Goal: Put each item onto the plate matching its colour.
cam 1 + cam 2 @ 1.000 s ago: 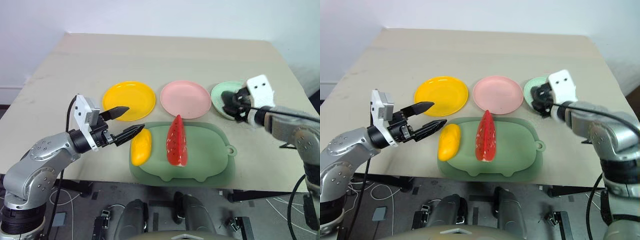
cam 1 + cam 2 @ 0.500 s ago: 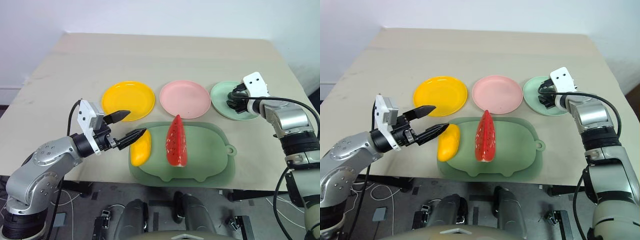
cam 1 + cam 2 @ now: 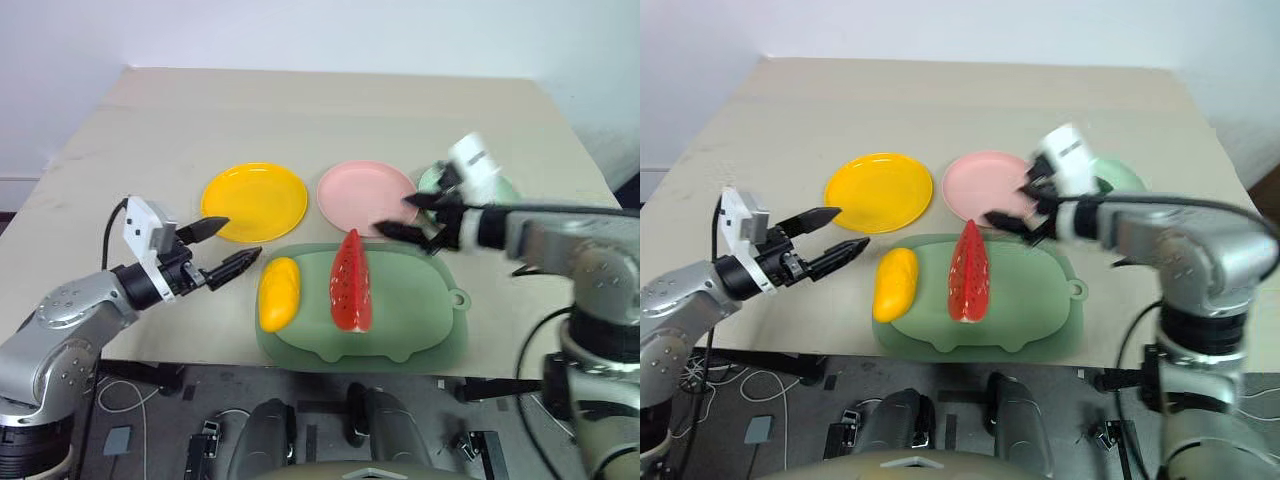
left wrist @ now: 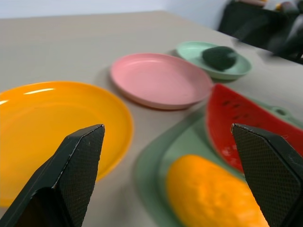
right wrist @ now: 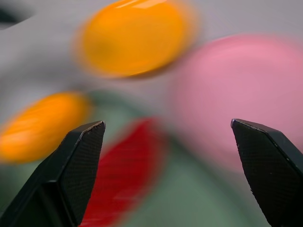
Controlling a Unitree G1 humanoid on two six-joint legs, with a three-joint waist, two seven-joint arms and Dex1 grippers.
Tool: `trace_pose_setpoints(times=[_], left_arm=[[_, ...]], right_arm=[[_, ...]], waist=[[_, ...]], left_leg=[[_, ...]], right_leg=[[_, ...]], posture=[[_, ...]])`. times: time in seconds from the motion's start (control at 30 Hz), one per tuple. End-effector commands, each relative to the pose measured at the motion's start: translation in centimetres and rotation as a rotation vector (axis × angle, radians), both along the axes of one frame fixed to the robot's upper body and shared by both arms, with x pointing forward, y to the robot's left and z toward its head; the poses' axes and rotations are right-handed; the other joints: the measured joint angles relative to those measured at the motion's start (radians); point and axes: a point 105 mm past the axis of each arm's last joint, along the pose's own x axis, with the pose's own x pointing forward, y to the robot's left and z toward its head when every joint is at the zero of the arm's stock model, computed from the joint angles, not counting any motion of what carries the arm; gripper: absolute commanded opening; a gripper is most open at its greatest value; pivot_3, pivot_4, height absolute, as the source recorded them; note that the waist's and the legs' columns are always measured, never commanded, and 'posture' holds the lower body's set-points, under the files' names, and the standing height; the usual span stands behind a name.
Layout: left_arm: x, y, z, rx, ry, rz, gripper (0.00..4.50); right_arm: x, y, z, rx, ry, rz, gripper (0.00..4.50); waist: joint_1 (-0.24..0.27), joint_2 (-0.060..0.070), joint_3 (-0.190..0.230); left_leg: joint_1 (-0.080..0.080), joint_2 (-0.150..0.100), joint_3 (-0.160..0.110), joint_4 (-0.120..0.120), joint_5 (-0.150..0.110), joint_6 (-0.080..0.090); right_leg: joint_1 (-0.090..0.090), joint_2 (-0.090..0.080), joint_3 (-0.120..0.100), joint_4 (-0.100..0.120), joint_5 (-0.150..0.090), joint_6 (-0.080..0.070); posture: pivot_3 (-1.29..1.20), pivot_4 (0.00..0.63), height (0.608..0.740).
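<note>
Presently, three round shallow plastic plates sit in a row on the matte beige tabletop (image 3: pixel 300 110): yellow plate (image 3: pixel 255 201), pink plate (image 3: pixel 367 196), both empty, and green plate (image 4: pixel 215 59) holding the small dark avocado (image 4: pixel 219 56). Near them, a pig-shaped green mat (image 3: pixel 400 310) carries the smooth oblong mango (image 3: pixel 279 293) and the seeded watermelon wedge (image 3: pixel 351 283). Left end effector (image 3: pixel 232 248) hovers beside the mango, fingers apart; right end effector (image 3: pixel 410 216), fingers apart, hangs over the mat's far edge.
</note>
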Motion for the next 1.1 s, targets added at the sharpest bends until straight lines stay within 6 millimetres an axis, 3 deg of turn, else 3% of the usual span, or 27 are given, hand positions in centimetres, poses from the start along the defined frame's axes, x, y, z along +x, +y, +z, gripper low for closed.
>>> trace_pose_setpoints(times=[0.03,0.27,0.47,0.57,0.63,0.73,0.83,0.93,1.0,1.1], left_arm=[[0.2,0.0,1.2,0.016,-0.067,-0.009,4.50],[0.0,-0.5,1.2,0.007,-0.077,-0.018,4.50],[-0.2,-0.7,1.1,-0.002,-0.088,-0.013,4.50],[-0.3,-0.7,0.9,-0.006,-0.091,-0.009,4.50],[-0.3,-0.8,0.8,-0.008,-0.094,-0.006,4.50],[-0.2,-1.3,1.1,-0.015,-0.106,-0.020,4.50],[-0.3,-1.8,1.1,-0.018,-0.106,-0.034,4.50],[-0.2,-2.2,1.1,-0.025,-0.105,-0.049,4.50],[-0.2,-2.4,1.0,-0.025,-0.103,-0.051,4.50],[-0.1,-2.5,0.8,-0.013,-0.095,-0.048,4.50]], right_arm=[[-0.5,1.1,-1.2,-0.033,0.008,-0.014,4.48],[-1.3,0.5,-5.1,-0.177,0.094,-0.046,4.48],[-1.4,-1.9,-6.5,-0.302,0.123,-0.100,4.48],[-1.6,-1.9,-6.6,-0.309,0.123,-0.093,3.90],[-1.5,-1.8,-6.2,-0.298,0.114,-0.082,3.26],[0.0,-1.4,-3.0,-0.238,0.038,-0.079,2.69],[2.2,-1.4,-0.3,-0.215,-0.047,-0.115,2.53],[5.7,-2.1,2.1,-0.228,-0.153,-0.189,2.53],[7.7,-2.4,2.4,-0.246,-0.198,-0.207,2.53],[10.3,-2.2,1.4,-0.299,-0.251,-0.185,2.53]], waist=[[0.001,-0.001,-0.001],[-0.004,-0.001,-0.001],[-0.003,-0.001,-0.001],[-0.004,-0.001,-0.001],[-0.005,-0.001,-0.001],[-0.005,-0.001,0.000],[-0.006,-0.001,0.000],[-0.004,-0.001,0.000],[-0.006,-0.001,0.000],[-0.008,-0.001,-0.001]], left_leg=[[0.000,0.000,0.000,0.000,0.000,0.000],[0.001,-0.002,0.002,0.000,-0.001,0.001],[0.001,-0.001,0.001,0.000,0.000,0.001],[0.001,-0.001,0.000,0.000,0.000,0.001],[0.001,-0.001,0.001,0.000,0.000,0.001],[0.001,-0.001,0.001,0.000,0.000,0.001],[0.001,-0.001,0.001,0.000,0.000,0.001],[0.001,-0.001,0.000,0.000,0.000,0.001],[0.001,-0.001,0.001,0.000,-0.001,0.001],[0.001,-0.002,0.001,0.000,-0.001,0.002]], right_leg=[[0.001,-0.001,0.000,-0.001,0.000,0.000],[0.001,-0.001,0.000,-0.001,0.000,0.000],[0.001,0.000,0.000,-0.001,0.000,0.000],[0.001,0.000,0.000,-0.001,0.000,0.000],[0.001,0.001,0.000,-0.001,0.000,0.000],[0.001,0.001,0.000,-0.001,0.000,0.000],[0.001,0.001,0.000,-0.001,0.000,0.000],[0.001,0.001,0.000,-0.001,0.000,0.000],[0.001,0.001,0.000,-0.002,0.000,0.000],[0.001,0.001,0.000,-0.002,0.000,0.000]], posture=[[0.00,0.150,0.740],[0.00,0.150,0.740],[0.00,0.150,0.740],[0.00,0.150,0.740],[0.00,0.150,0.740],[0.00,0.150,0.740],[0.00,0.150,0.740],[0.00,0.150,0.740],[0.00,0.150,0.740],[0.00,0.150,0.740]])
